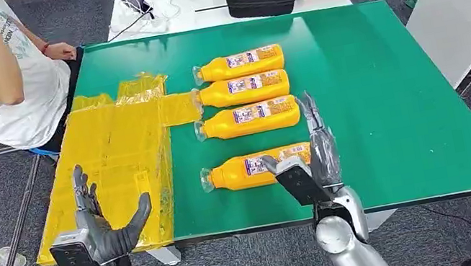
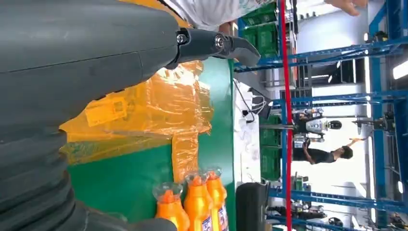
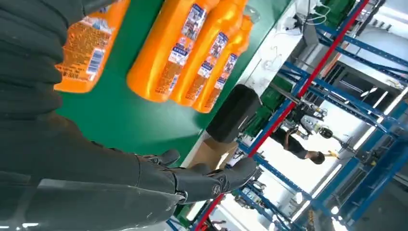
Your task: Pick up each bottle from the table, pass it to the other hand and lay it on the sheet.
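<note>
four orange bottles (image 1: 244,95) lay in a row on the green table (image 1: 384,77), caps toward the yellow sheet (image 1: 113,162). the right hand (image 1: 310,156), fingers spread and empty, hovered at the nearest bottle (image 1: 253,168), seemingly to grasp it; the left hand (image 1: 103,218) waited open over the sheet, likely for the handover.

Glossy plastic bottles (image 1: 239,64), crinkly shiny yellow sheet (image 1: 113,162), matt green table (image 1: 384,77)
</note>
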You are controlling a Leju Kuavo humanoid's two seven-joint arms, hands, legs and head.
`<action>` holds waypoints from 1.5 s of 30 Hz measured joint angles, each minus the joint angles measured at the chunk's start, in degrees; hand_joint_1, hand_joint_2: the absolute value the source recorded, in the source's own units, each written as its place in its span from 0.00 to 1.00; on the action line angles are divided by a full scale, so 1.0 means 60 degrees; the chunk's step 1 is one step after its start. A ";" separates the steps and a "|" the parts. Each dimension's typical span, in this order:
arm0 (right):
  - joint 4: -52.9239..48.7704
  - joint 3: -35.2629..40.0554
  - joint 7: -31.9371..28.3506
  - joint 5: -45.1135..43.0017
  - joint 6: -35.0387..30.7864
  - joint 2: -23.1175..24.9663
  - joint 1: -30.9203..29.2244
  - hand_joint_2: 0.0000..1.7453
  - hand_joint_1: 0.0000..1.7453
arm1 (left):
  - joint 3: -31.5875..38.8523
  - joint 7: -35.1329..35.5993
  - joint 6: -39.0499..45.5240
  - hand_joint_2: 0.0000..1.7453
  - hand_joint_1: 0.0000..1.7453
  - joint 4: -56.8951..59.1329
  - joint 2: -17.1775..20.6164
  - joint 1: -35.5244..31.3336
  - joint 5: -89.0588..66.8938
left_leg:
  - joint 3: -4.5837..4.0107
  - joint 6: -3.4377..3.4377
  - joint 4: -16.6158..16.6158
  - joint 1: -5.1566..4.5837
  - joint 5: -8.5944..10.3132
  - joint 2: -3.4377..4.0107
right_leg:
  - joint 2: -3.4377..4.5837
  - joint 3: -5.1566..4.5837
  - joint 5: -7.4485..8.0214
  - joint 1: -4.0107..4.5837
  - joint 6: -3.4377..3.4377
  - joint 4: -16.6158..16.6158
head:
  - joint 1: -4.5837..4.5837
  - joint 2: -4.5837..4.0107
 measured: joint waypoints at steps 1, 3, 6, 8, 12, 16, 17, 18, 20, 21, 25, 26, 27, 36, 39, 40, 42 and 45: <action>0.0044 0.0000 0.0000 0.0000 0.0000 -0.0025 -0.0030 1.00 0.00 | 0.0018 0.0000 -0.0004 1.00 0.00 0.0000 0.0000 -0.0007 0.0000 | 0.0000 0.0000 0.0000 0.0001 0.0000 0.0000 | 0.0000 -0.0001 -0.0001 0.0001 0.0000 0.0000 | 0.0000 0.0000; 0.0120 0.0000 0.0217 0.0192 0.0130 -0.0091 -0.0131 1.00 0.00 | 0.0047 0.0000 -0.0029 1.00 0.00 0.0004 0.0000 -0.0024 -0.0018 | -0.0005 -0.0001 -0.0001 0.0002 -0.0001 0.0001 | 0.0001 -0.0003 -0.0001 0.0003 0.0000 0.0000 | 0.0000 0.0000; 0.0481 0.0007 0.1167 0.0726 0.0985 -0.0361 -0.0758 1.00 0.00 | 0.0087 0.0004 -0.0168 1.00 0.00 0.0044 0.0000 -0.0112 -0.0077 | -0.0008 0.0000 -0.0001 0.0001 0.0000 0.0004 | 0.0001 -0.0004 0.0001 0.0002 -0.0001 0.0001 | 0.0000 0.0000; 0.0894 0.0022 0.1816 0.0910 0.1803 -0.0578 -0.1388 1.00 0.00 | 0.0109 0.0025 -0.0222 1.00 0.00 0.0102 0.0000 -0.0155 -0.0102 | -0.0008 -0.0003 -0.0001 0.0000 0.0009 0.0004 | 0.0001 -0.0005 0.0016 0.0000 -0.0016 0.0000 | 0.0004 0.0000; 0.2230 0.0258 0.2473 0.0769 0.3687 -0.0936 -0.2822 1.00 0.00 | 0.0171 0.0040 -0.0386 1.00 0.00 0.0252 0.0000 -0.0247 -0.0175 | -0.0011 0.0007 0.0001 -0.0002 0.0036 0.0002 | 0.0001 -0.0004 0.0037 -0.0002 0.0006 0.0000 | 0.0000 0.0000; 0.3509 0.0590 0.2565 0.0502 0.4517 -0.1169 -0.3933 1.00 0.00 | 0.0233 0.0022 -0.0481 1.00 0.00 0.0426 0.0000 -0.0315 -0.0175 | -0.0011 0.0007 0.0003 -0.0001 0.0045 -0.0006 | -0.0005 -0.0004 0.0038 -0.0001 0.0006 0.0001 | 0.0000 0.0000; 0.3684 0.0638 0.2568 0.0477 0.4579 -0.1199 -0.4124 1.00 0.00 | 0.0248 0.0022 -0.0484 1.00 0.00 0.0459 0.0000 -0.0318 -0.0175 | -0.0011 0.0007 0.0003 0.0000 0.0045 -0.0006 | -0.0005 -0.0005 0.0038 0.0000 0.0006 0.0001 | 0.0000 0.0000; 0.3960 0.0732 0.2594 0.0411 0.4740 -0.1253 -0.4308 1.00 0.00 | 0.0273 0.0018 -0.0488 1.00 0.00 0.0499 0.0000 -0.0326 -0.0175 | -0.0012 0.0007 0.0003 0.0000 0.0044 -0.0002 | -0.0002 -0.0004 0.0038 0.0000 0.0007 0.0002 | -0.0004 0.0000; 0.4354 0.0937 0.2703 0.0251 0.5167 -0.1337 -0.4624 1.00 0.00 | 0.0313 0.0018 -0.0528 1.00 0.00 0.0550 -0.0004 -0.0360 -0.0175 | -0.0012 0.0007 0.0003 0.0000 0.0044 -0.0002 | -0.0001 -0.0006 0.0038 0.0000 0.0007 0.0003 | 0.0000 0.0000; 0.4569 0.1071 0.2721 0.0116 0.5506 -0.1406 -0.4806 1.00 0.00 | 0.0328 0.0015 -0.0561 1.00 0.00 0.0583 -0.0004 -0.0385 -0.0175 | -0.0012 0.0007 0.0003 0.0000 0.0044 -0.0001 | -0.0001 -0.0007 0.0038 0.0000 0.0007 0.0002 | -0.0004 0.0000; 0.5264 0.1563 0.2652 -0.0419 0.6430 -0.1650 -0.5515 1.00 0.00 | 0.0372 0.0004 -0.0641 1.00 0.00 0.0758 -0.0004 -0.0488 -0.0171 | -0.0017 0.0007 0.0003 -0.0001 0.0044 -0.0005 | -0.0004 -0.0010 0.0038 0.0000 0.0007 0.0002 | 0.0004 0.0000; 0.5352 0.1651 0.2648 -0.0499 0.6514 -0.1705 -0.5637 1.00 0.00 | 0.0375 -0.0004 -0.0656 1.00 0.00 0.0802 -0.0004 -0.0507 -0.0168 | -0.0018 0.0007 0.0003 -0.0001 0.0044 -0.0006 | -0.0005 -0.0011 0.0038 -0.0001 0.0007 0.0002 | 0.0000 0.0004; 0.5464 0.1767 0.2648 -0.0579 0.6619 -0.1774 -0.5769 1.00 0.00 | 0.0390 -0.0011 -0.0656 1.00 0.00 0.0849 -0.0004 -0.0523 -0.0153 | -0.0018 0.0007 0.0003 -0.0001 0.0044 -0.0005 | -0.0004 -0.0010 0.0038 -0.0002 0.0007 0.0002 | 0.0000 0.0000; 0.5643 0.2948 0.2477 -0.2321 0.7567 -0.2390 -0.6308 1.00 0.00 | 0.0448 -0.0124 -0.0689 1.00 0.00 0.1217 -0.0004 -0.0678 0.0007 | -0.0017 0.0007 0.0006 -0.0002 0.0044 -0.0005 | -0.0004 -0.0011 0.0039 -0.0001 0.0007 0.0002 | 0.0000 0.0000; 0.5370 0.3507 0.2364 -0.2819 0.7799 -0.2782 -0.6264 1.00 0.00 | 0.0448 -0.0135 -0.0678 1.00 0.00 0.1322 -0.0004 -0.0701 0.0047 | -0.0017 0.0008 0.0006 -0.0002 0.0044 -0.0005 | -0.0004 -0.0013 0.0038 -0.0001 0.0007 0.0002 | 0.0000 0.0000; 0.5236 0.3682 0.2361 -0.2935 0.7810 -0.2910 -0.6213 1.00 0.00 | 0.0448 -0.0135 -0.0670 1.00 0.00 0.1351 -0.0004 -0.0704 0.0080 | -0.0017 0.0008 0.0006 -0.0002 0.0044 -0.0005 | -0.0004 -0.0013 0.0038 -0.0002 0.0008 0.0001 | 0.0000 0.0000; 0.4840 0.4037 0.2361 -0.3115 0.7803 -0.3217 -0.6017 1.00 0.00 | 0.0448 -0.0135 -0.0670 1.00 0.00 0.1392 -0.0004 -0.0709 0.0120 | -0.0019 0.0008 0.0007 -0.0002 0.0043 -0.0010 | -0.0009 -0.0013 0.0038 -0.0002 0.0008 0.0001 | 0.0004 0.0004; 0.4199 0.4576 0.2470 -0.3085 0.7540 -0.3694 -0.5542 1.00 0.00 | 0.0452 -0.0138 -0.0674 1.00 0.00 0.1464 -0.0004 -0.0714 0.0135 | -0.0022 0.0010 0.0006 -0.0003 0.0039 -0.0010 | -0.0010 -0.0013 0.0037 -0.0003 0.0008 0.0000 | 0.0000 0.0000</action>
